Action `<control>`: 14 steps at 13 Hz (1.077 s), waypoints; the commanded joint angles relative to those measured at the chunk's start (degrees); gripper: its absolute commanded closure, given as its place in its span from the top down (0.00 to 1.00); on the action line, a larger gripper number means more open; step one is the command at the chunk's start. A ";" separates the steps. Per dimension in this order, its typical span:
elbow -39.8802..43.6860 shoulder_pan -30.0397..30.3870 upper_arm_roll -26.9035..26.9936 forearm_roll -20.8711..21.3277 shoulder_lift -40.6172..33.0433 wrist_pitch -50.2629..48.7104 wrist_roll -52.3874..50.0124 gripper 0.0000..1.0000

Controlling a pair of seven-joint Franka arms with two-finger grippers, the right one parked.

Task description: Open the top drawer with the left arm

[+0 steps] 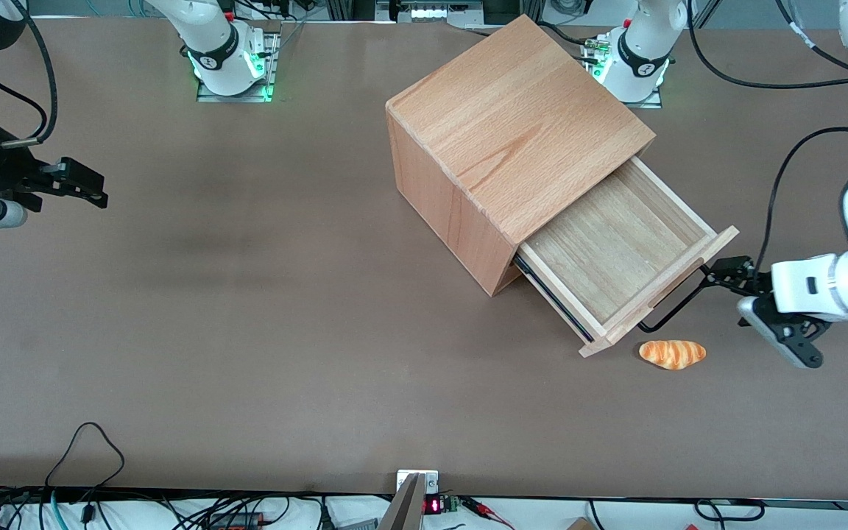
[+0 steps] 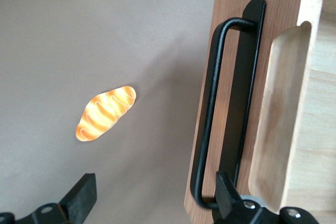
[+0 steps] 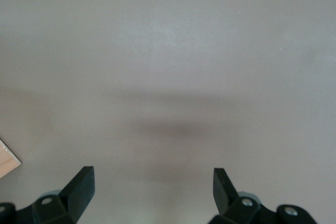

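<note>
From the front, the top drawer (image 1: 619,250) stands pulled well out of the cabinet (image 1: 516,143); the left arm's gripper (image 1: 726,274) sits at its black handle (image 1: 678,302), a croissant (image 1: 672,353) nearby. At the wrist, fingers (image 2: 227,195) spread wide, one touching the handle (image 2: 218,108).

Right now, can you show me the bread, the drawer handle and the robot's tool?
Bread (image 1: 673,353), front view, middle of the loaf.
Handle (image 2: 211,108), left wrist view, middle of the black bar.
Tool (image 1: 722,270), front view, black fingertips at the handle, open.
</note>
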 commanded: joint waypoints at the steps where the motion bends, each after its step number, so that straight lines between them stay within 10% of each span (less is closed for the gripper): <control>1: 3.92 0.98 -0.52 -0.35 -0.18 -3.90 -0.48 1.00; 14: 4.10 7.04 -0.26 0.35 -11.16 -9.79 -28.74 1.00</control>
